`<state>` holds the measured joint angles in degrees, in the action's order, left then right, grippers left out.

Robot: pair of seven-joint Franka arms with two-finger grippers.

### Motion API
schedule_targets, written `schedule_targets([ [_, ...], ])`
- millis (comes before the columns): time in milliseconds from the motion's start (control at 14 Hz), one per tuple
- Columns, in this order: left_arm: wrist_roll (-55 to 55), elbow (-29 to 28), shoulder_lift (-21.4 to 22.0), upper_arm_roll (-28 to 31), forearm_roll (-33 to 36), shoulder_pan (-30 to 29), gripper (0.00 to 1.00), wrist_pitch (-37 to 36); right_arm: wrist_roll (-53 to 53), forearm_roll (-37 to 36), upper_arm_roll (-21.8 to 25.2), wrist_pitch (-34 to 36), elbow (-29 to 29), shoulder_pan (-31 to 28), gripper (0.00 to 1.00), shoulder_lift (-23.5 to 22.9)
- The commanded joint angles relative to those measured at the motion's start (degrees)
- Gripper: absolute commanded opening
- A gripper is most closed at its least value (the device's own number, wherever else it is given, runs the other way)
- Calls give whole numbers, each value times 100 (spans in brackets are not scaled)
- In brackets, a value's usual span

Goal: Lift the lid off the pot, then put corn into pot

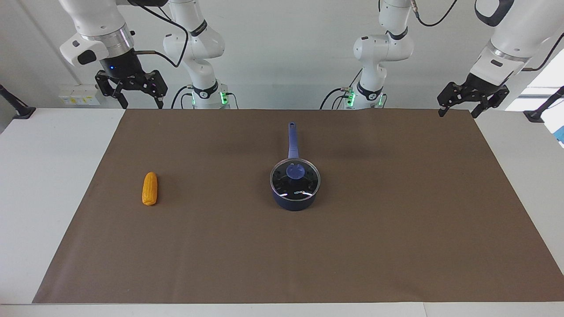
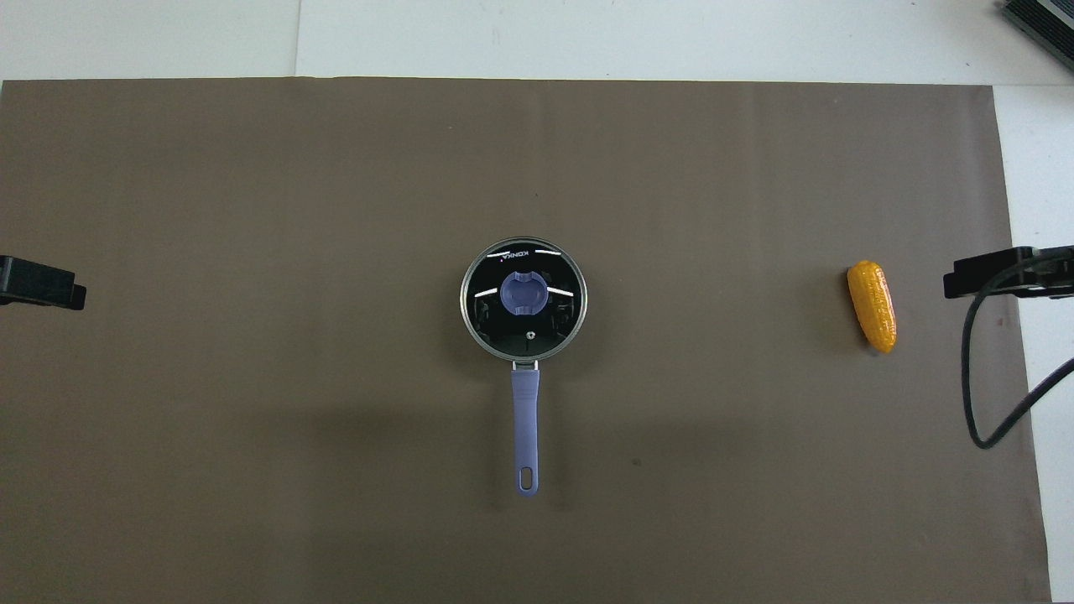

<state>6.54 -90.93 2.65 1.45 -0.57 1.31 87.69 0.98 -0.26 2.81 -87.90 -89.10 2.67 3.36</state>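
Observation:
The dark blue pot (image 1: 294, 201) stands mid-mat, its long handle (image 2: 525, 415) pointing toward the robots. The glass lid (image 1: 294, 178) with its blue knob (image 2: 523, 295) sits on the pot, closing it. The yellow-orange corn (image 1: 150, 188) lies on the mat toward the right arm's end, seen also in the overhead view as corn (image 2: 872, 306). My right gripper (image 1: 140, 104) hangs open and empty over the mat's edge by the robots. My left gripper (image 1: 458, 113) hangs open and empty over the mat's edge at the left arm's end. Neither touches anything.
A brown mat (image 1: 396, 229) covers most of the white table (image 1: 48, 185). A black cable (image 2: 977, 394) loops down from the right arm near the corn's end. Black clamp mounts (image 1: 17, 108) sit at the table's corners by the robots.

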Motion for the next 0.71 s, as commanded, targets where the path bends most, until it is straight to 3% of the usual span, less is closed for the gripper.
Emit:
schedule_targets([
  [0,93,-56,95,22,-13,62,100,-6,-160,114,9,141,15,-29,100,42],
  [643,102,-30,104,22,-13,36,100,-50,-151,96,79,97,15,-100,100,33],
])
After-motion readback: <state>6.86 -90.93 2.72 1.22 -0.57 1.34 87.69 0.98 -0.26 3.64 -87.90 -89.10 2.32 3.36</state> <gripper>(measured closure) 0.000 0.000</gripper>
